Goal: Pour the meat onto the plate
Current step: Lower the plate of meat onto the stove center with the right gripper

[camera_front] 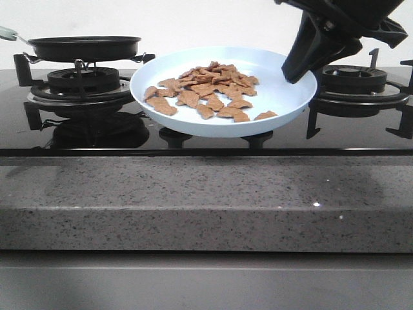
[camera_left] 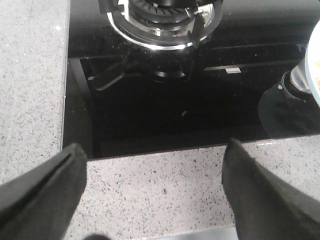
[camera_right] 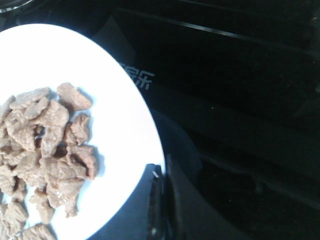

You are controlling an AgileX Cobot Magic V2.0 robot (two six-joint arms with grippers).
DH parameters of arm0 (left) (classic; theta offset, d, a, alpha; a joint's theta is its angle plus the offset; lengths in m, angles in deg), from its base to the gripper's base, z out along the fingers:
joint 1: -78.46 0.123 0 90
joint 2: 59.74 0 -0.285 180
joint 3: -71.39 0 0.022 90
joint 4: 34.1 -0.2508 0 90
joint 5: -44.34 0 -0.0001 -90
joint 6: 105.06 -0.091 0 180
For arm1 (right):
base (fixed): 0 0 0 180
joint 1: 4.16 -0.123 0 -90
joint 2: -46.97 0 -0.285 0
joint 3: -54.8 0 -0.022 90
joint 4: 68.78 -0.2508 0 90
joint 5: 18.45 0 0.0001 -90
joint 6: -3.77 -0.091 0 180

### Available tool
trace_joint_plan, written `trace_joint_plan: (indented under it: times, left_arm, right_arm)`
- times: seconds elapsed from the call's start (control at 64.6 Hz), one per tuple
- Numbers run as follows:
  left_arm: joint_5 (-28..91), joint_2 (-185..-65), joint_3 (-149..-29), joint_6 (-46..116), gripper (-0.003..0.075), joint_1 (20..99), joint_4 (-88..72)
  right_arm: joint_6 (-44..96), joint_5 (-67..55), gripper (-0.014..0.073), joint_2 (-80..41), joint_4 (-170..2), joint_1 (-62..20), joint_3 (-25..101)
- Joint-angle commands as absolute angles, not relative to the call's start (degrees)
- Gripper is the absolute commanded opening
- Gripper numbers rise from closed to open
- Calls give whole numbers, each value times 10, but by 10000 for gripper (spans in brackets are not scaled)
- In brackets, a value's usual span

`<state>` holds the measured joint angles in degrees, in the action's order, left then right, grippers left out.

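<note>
The pale blue plate (camera_front: pixel 284 97) hangs over the middle of the black hob, tipped a little toward the front. A loose spread of reddish-brown meat (camera_front: pixel 210 90) lies on it. My right gripper (camera_front: pixel 298 71) reaches down from the upper right and is shut on the plate's right rim. In the right wrist view the plate (camera_right: pixel 120 125) and meat (camera_right: pixel 45 145) fill one side, with the right gripper (camera_right: pixel 160 185) clamped on the rim. My left gripper (camera_left: pixel 155 190) is open over the speckled countertop edge, holding nothing. A sliver of the plate (camera_left: pixel 315 65) shows there.
A black frying pan (camera_front: pixel 84 46) with a pale handle sits on the left burner (camera_front: pixel 84 81). The right burner (camera_front: pixel 358 81) lies under my right arm. A grey speckled stone counter (camera_front: pixel 206 200) runs along the front of the hob.
</note>
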<state>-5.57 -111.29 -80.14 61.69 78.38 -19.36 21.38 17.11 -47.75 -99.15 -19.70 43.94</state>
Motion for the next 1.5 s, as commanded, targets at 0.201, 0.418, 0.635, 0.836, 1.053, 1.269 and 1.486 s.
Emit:
trace_joint_plan:
  times: [0.201,0.418,0.635,0.836,1.053,1.269,1.486]
  left_arm:
    - [-32,-1110,-815,624,545,780,-178]
    - [-32,-1110,-815,624,545,780,-178]
    - [-33,-1110,-815,624,545,780,-178]
    - [-36,-1110,-815,624,545,780,-178]
    - [-38,-1110,-815,624,545,780,-178]
    - [-39,-1110,-815,624,545,780,-178]
    - [-39,-1110,-815,624,545,780,-177]
  right_arm:
    - [218,192,-68,-460,-1012,-181,502]
    - [218,256,-68,-529,-1022,-139,625]
    - [218,291,-68,-627,-1022,-126,753]
    - [218,319,-67,-708,-1022,-120,859]
    - [218,335,-67,-770,-1016,-120,931]
    - [218,341,-67,-797,-1009,-120,947]
    - [218,348,54,-799,-974,-120,947]
